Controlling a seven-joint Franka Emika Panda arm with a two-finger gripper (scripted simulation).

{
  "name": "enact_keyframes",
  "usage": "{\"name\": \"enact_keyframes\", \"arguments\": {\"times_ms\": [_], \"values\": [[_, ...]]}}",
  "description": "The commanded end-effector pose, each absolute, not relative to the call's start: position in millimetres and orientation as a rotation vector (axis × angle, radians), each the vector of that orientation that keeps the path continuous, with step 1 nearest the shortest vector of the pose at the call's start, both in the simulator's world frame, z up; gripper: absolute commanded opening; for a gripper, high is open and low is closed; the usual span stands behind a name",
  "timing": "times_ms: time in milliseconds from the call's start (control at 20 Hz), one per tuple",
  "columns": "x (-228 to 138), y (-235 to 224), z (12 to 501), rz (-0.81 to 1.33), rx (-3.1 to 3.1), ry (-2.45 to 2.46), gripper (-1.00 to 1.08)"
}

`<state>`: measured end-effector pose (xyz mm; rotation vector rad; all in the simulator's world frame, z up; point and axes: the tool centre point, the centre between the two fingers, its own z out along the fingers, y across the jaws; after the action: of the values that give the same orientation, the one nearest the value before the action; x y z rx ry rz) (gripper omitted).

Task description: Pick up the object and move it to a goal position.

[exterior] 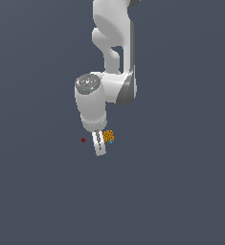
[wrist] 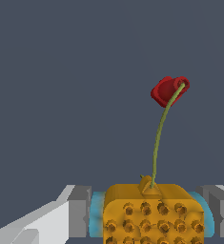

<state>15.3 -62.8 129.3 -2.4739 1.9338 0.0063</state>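
— As the pincer [wrist: 154, 217] came into the wrist view, what did it have?

— Its fingers [wrist: 80, 212] stood wide apart, pressed against the cyan ends of the orange object [wrist: 154, 214], gripping it across its length so it could be carried.

— And the goal position [exterior: 83, 139]?

— No marker for it could be made out; the dark-red dot near the pincer, toward the exterior view's left of the block, was the flower on the object's stem.

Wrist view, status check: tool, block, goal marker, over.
Tool shut on orange block, a finger on each side. Red dot toward the exterior view's left is the flower on the block's stem. No goal marker seen.
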Motion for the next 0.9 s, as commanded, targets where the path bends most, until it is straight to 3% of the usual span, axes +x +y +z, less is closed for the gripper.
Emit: {"name": "enact_keyframes", "arguments": {"times_ms": [0, 850], "values": [[1, -79, 150, 0.006, -2.472, 1.933, -1.00], [-84, -186, 284, 0.004, -2.473, 1.935, -1.00]]}}
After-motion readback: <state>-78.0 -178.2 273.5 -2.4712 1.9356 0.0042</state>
